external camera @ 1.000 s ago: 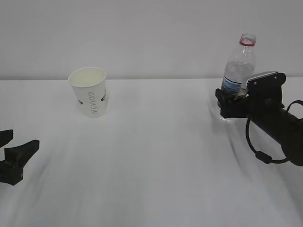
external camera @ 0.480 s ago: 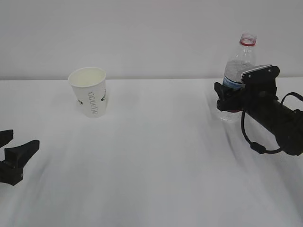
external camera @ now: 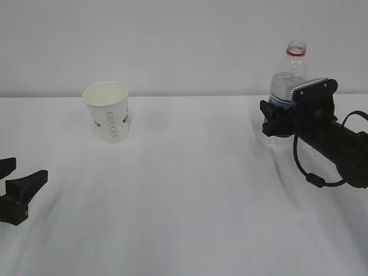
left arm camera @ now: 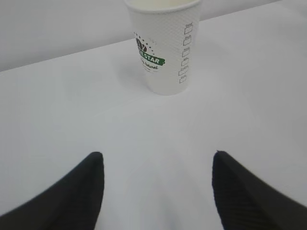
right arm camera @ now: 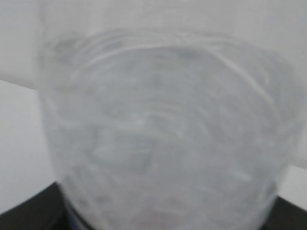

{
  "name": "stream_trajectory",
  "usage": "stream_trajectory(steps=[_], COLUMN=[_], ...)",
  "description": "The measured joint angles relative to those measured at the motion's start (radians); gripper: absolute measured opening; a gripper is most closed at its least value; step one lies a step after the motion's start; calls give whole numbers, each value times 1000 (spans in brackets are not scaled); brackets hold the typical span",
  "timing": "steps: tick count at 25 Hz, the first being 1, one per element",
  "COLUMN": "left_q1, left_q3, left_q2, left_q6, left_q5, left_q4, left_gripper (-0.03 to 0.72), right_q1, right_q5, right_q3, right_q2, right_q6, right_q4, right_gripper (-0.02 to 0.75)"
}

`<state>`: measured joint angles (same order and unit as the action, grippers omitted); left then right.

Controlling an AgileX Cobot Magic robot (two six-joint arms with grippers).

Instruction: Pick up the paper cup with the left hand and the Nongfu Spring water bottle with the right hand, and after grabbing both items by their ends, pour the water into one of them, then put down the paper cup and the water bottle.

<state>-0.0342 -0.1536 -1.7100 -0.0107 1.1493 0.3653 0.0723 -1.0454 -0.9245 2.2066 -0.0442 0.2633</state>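
right gripper [external camera: 277, 122] now closed in around Nongfu Spring water bottle [external camera: 286, 80], left gripper [left arm camera: 156, 184] apart, paper cup [left arm camera: 164, 43] ahead

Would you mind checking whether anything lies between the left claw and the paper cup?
Nothing visible does. The left claw is open, low over the table, and the cup stands upright straight ahead of it, with only bare white surface in between.
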Motion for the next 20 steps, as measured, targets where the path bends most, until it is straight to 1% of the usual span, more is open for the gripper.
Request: stream_trajectory(steps=[5, 13, 20], left_q1=[0, 0, 0], left_q3=[0, -1, -2], left_q2=[-9, -36, -36], left_q6=[0, 0, -2], left_q5=[0, 0, 0], left_q4=[0, 0, 0], left_gripper=[516, 516, 516], right_q1=[0, 0, 0], right_q5=[81, 108, 125], right_q3=[2, 10, 59], right_q2=[-54, -151, -235], right_q6=[0, 6, 77], right_q4=[42, 54, 149], right_gripper=[462, 461, 461])
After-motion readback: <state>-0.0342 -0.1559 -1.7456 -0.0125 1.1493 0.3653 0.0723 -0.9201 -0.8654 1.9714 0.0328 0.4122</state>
